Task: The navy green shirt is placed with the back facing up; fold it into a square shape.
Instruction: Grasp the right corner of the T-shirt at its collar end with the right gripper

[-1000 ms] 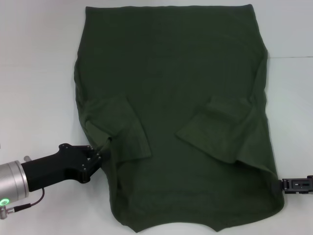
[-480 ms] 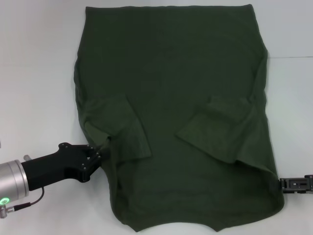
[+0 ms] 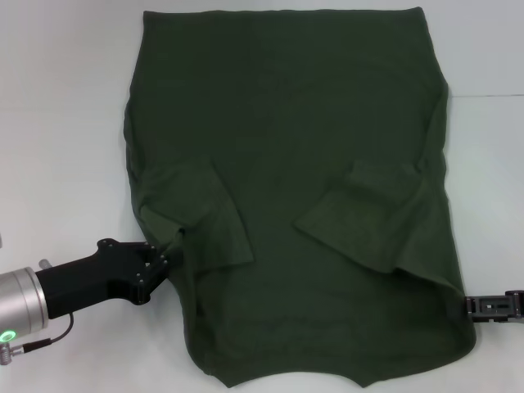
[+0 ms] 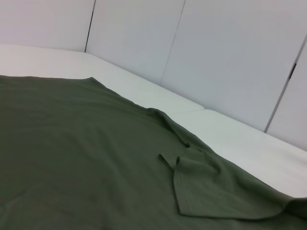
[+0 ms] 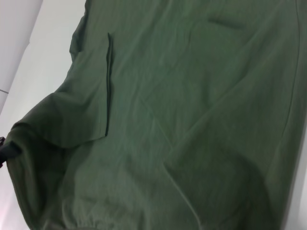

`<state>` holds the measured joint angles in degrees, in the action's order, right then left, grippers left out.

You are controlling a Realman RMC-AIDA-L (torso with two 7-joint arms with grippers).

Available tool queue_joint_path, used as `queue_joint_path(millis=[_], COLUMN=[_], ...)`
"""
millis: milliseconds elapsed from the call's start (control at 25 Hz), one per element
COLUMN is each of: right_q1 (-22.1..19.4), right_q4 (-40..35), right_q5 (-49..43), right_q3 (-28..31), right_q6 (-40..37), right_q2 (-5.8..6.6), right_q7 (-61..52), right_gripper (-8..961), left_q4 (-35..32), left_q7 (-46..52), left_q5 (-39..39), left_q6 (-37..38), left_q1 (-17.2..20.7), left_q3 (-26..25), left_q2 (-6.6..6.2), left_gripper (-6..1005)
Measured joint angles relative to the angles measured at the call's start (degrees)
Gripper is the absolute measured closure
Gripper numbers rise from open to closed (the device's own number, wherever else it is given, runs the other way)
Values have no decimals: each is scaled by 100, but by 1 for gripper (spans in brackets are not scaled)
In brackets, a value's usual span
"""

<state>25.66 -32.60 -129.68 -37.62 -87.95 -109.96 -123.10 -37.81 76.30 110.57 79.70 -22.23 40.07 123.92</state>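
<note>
Shirt (image 3: 286, 164) lying flat on white table (image 3: 57, 123), filling centre of frame, both short sleeves folded inward onto body. Left gripper (image 3: 168, 254), lower left of frame, pinching shirt's left edge just below folded sleeve, cloth pulling into small peak at fingertips. Right gripper (image 3: 468, 307), lower right edge of frame, touching shirt's right edge near lower corner; finger state impossible to tell. Wrist views showing cloth, table and white wall panels.
</note>
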Motion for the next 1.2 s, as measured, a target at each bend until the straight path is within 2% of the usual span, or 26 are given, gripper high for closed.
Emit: queue_joint_path(millis=[520,1200], right_q1=[75,228], right_q4=[-1,-1], right_q5=[-42,-119], right_q3=[0,0], right_q6=[-5,-120], right_q2=[-56,-208], right_q7=[-3,44], right_gripper=[39,41], left_q4=[2,11], left_q7=[-12,-70], left_q5=[0,0], left_q6=[-16,-32], left_q1=[7,38], left_q3=[-9,-59], left_q2=[0,0], left_gripper=[953,951])
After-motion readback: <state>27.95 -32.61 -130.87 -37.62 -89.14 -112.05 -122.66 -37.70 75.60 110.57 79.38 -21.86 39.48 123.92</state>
